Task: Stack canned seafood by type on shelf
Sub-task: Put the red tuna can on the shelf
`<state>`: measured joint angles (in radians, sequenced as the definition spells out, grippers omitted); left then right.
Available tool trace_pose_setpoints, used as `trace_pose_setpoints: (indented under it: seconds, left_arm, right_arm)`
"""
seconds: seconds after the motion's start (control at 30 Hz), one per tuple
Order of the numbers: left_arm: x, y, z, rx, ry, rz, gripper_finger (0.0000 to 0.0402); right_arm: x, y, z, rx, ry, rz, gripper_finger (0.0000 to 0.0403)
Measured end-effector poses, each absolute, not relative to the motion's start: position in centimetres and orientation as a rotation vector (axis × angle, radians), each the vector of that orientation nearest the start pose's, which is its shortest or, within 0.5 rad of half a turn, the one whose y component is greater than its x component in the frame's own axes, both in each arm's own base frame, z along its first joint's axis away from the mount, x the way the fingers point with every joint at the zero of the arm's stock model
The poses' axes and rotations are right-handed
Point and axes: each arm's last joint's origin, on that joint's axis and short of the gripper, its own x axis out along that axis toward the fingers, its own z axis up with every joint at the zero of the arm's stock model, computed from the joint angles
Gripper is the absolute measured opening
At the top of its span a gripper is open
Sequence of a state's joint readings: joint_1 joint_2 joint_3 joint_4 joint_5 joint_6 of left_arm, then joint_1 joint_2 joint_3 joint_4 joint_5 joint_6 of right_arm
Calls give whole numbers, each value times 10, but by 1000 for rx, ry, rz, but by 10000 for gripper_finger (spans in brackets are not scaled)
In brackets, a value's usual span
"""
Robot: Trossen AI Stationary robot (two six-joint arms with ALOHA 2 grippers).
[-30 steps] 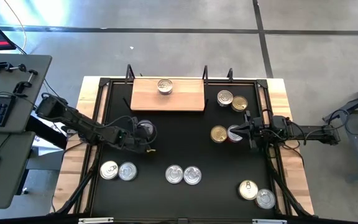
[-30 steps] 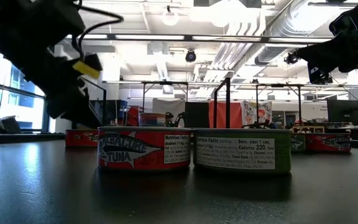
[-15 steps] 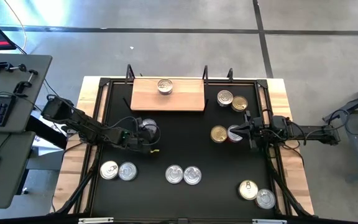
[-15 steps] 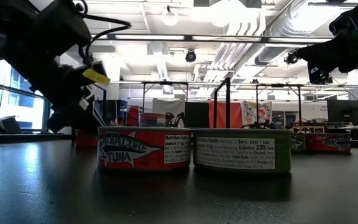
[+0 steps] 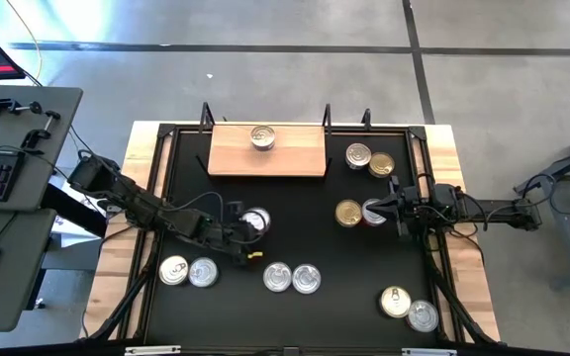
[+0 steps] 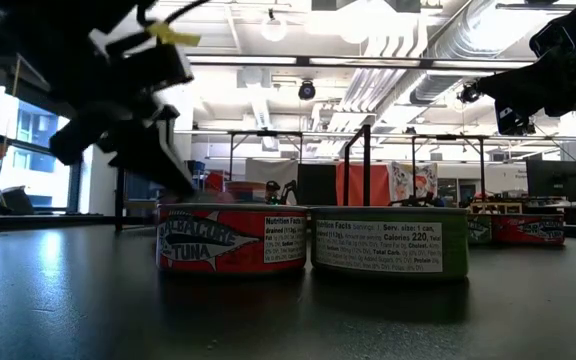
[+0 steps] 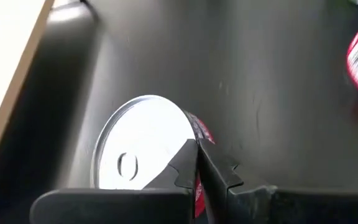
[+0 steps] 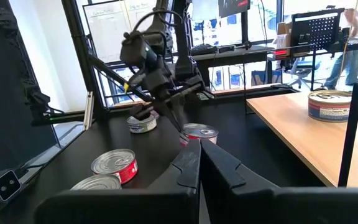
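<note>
Apparently the left gripper (image 5: 249, 229) has its fingers pressed together, touching a silver-topped, red-sided can (image 5: 255, 221) on the black table (image 5: 295, 232), mid-left. Right gripper (image 5: 389, 209) fingers are likewise seen pressed together, beside two cans (image 5: 360, 212). One can (image 5: 262, 135) sits on the shelf (image 5: 300, 153); others are scattered.

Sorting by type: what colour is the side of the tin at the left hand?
Red, on the silver-topped round tin; left wrist view shows it best.
</note>
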<state>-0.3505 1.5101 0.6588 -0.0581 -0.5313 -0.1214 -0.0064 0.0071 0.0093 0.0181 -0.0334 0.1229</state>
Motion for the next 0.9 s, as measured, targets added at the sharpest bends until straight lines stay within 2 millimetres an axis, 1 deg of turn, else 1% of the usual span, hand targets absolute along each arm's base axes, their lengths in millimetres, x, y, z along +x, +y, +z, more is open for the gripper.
trace_pose_setpoints:
  seconds: [0.17, 0.4, 0.5, 0.73, 0.9]
  left_arm:
    - [262, -81, 157, 256, 769, 229, 0]
    - [263, -81, 159, 246, 751, 244, 0]
    - [264, -81, 160, 286, 741, 236, 0]
    - [263, -80, 161, 421, 744, 297, 0]
    - [266, -79, 172, 509, 766, 375, 0]
  right_arm:
    - [98, 0, 168, 122, -19, 28, 0]
    - [98, 0, 168, 122, -19, 28, 0]
    - [98, 0, 168, 122, -19, 28, 0]
    - [98, 0, 168, 122, -18, 28, 0]
    - [98, 0, 168, 123, -18, 28, 0]
